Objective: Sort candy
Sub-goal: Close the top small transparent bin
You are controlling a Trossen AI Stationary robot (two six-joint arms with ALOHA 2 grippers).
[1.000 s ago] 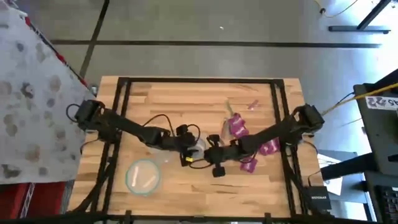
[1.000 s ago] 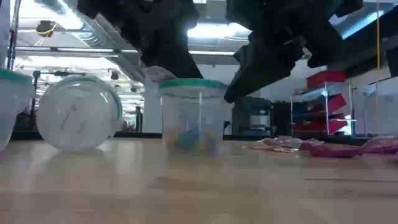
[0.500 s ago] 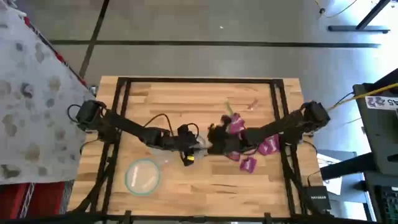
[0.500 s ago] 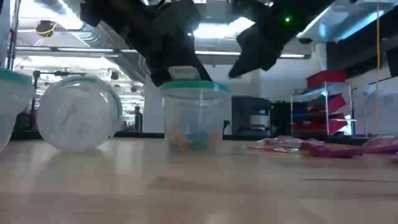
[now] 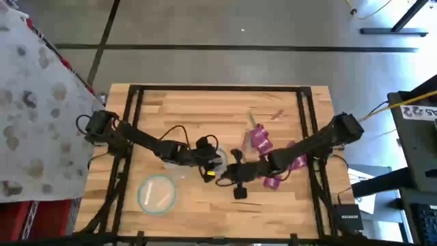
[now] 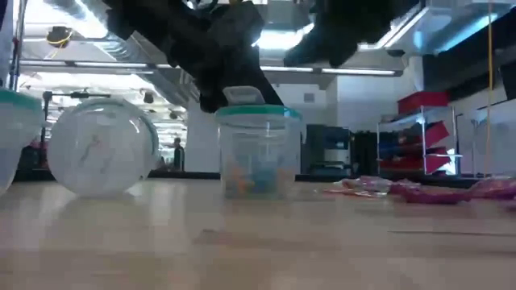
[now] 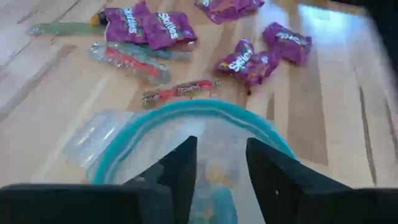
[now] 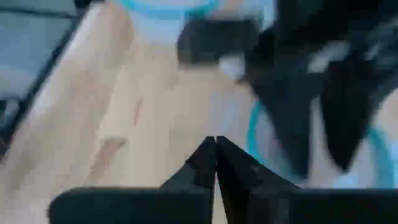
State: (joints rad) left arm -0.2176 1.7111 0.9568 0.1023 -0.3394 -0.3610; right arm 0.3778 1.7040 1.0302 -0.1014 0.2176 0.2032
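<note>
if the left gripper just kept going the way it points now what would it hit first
Most likely the clear teal-rimmed bowl: the left gripper sits with its fingers apart right over the bowl's closed clear lid, aimed at the few sweets lying inside. The magenta candy packets lie beyond the rim. Depth is hard to judge.

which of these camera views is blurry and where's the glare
Right wrist view: heavily smeared, only the shut right gripper reads clearly. Low view: bright ceiling lights behind the bowl, arms dark silhouettes. Left wrist view: glare on the table; purple candy packets legible.
</note>
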